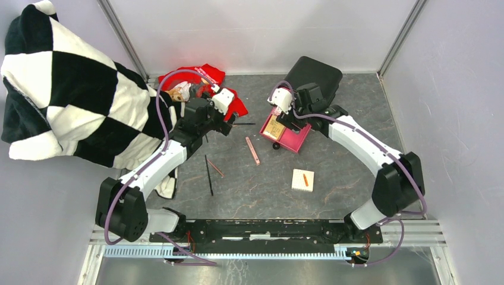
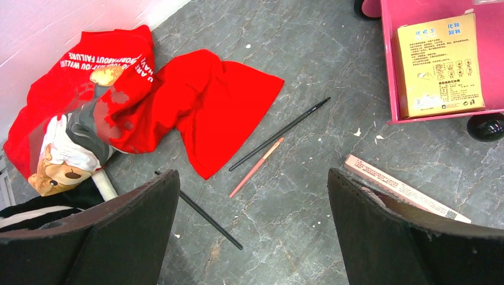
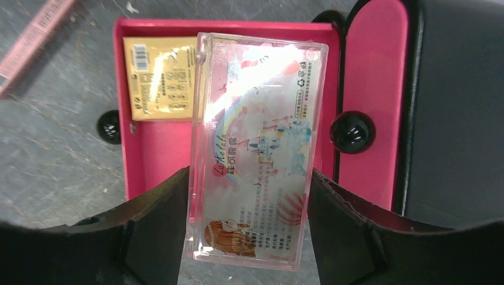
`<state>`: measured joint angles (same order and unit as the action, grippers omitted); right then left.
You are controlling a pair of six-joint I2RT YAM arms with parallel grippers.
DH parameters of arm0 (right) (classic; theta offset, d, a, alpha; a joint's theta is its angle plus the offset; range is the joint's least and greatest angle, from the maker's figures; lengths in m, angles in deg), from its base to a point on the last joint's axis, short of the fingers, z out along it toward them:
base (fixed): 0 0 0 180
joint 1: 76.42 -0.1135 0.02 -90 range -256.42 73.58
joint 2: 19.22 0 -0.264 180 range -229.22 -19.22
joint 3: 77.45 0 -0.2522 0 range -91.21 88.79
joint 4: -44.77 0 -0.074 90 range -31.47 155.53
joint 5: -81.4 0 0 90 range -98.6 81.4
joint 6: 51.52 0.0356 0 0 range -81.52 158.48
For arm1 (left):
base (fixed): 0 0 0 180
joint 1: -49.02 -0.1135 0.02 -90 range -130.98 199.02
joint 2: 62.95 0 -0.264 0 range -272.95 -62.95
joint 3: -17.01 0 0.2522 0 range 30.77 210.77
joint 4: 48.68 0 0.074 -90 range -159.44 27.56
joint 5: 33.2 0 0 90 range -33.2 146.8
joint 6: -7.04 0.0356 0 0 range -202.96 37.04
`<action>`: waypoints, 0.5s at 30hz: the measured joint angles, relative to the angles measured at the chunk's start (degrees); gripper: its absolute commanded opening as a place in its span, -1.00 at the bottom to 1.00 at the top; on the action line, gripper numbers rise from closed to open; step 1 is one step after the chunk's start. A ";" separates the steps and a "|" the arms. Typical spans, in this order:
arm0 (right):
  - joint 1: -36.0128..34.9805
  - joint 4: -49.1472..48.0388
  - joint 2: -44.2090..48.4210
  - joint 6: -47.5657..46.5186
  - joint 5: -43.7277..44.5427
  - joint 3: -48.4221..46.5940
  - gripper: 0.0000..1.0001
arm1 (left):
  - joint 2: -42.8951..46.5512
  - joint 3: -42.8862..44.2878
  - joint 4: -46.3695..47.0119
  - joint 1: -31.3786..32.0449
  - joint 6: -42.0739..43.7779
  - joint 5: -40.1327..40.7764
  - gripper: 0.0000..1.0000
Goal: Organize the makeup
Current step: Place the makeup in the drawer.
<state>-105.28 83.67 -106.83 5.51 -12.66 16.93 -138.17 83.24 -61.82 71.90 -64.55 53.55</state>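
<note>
1. A clear flat case (image 3: 255, 148) with a pastel print is clamped by its long edges between the right jaws. It is held above the open pink drawer (image 3: 154, 160).
2. That drawer sits pulled out on the bench (image 1: 345, 172). A yellow box (image 3: 157, 77) lies flat in one corner of it.
3. Just beside the drawer stands the black box (image 3: 457, 107). It shows another pink drawer front with a round black knob (image 3: 352, 132).
4. A pink stick (image 1: 252, 150) lies on the bench between the two arms, near the drawer.
5. The left jaws stand wide apart with nothing between them, above the bench.
6. Below them a black pencil (image 2: 279, 135) and a thin pink-brown pencil (image 2: 257, 168) lie side by side. Both are just off the edge of the red cloth (image 2: 226, 101).
7. A second black stick (image 2: 208, 217) is partly hidden behind one jaw.
8. Nearer the arm bases, a long black pencil (image 1: 208, 175) and a short brown pencil (image 1: 216, 168) lie close together.
9. Well to their right is a white square card (image 1: 300, 184) with an orange pencil (image 1: 305, 179) on it.
10. The red cloth is crumpled at the far left of the bench, with a small doll-like figure (image 2: 59, 160) on it.
11. A black-and-white checked blanket (image 1: 59, 89) is heaped on the left.
</note>
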 measured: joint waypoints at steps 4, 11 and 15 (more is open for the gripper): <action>1.33 1.60 -4.70 -2.05 0.35 -2.58 0.34 | 0.04 0.00 0.00 -0.02 0.00 -0.17 0.99; 2.34 3.30 -10.12 -4.22 0.90 -6.38 0.33 | 0.42 0.00 0.00 -0.02 0.00 -0.37 0.99; 2.71 3.28 -11.76 -5.01 1.55 -7.56 0.33 | 0.59 0.00 0.00 -0.02 0.00 -0.48 0.99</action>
<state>-102.57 86.95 -118.59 0.50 -11.11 9.37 -137.58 83.24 -61.82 71.88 -64.55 53.07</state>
